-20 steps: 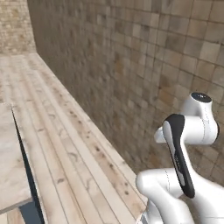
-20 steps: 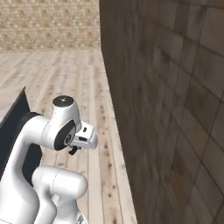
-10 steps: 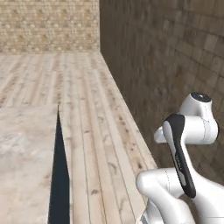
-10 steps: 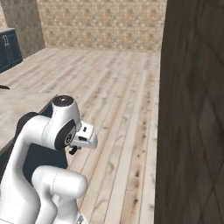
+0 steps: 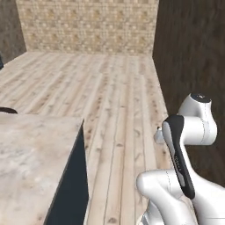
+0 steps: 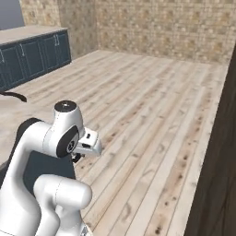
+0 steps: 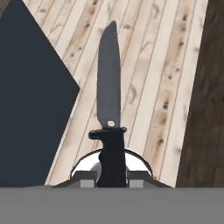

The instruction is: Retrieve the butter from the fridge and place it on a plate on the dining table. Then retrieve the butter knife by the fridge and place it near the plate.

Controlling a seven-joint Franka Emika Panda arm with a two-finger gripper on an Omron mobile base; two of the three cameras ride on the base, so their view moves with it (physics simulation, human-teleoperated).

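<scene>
Turning of the base has swung both base views: the dark tiled wall that filled them half a second ago now stands only at the right edge, and open wooden floor lies ahead. This is a move of the camera, not of the things.

From the left base view, the dining table (image 5: 30, 162) with its marbled top fills the lower left, its dark side facing the arm. A small dark curved edge at the far left, by the table's edge, may be the rim of the plate (image 5: 8, 110), but I cannot be sure. The arm is folded close to the base.

From the right base view, blue cabinets (image 6: 32, 55) stand at the far left under a pale top. The gripper (image 6: 76, 156) is tucked under the wrist, pointing down and away.

From the hand view, the jaws are pinching the black handle of the butter knife (image 7: 109, 87); its grey blade runs straight out from the jaws, over the floor. The table lies to the left of the blade, so I judge the carry must go that way.
</scene>
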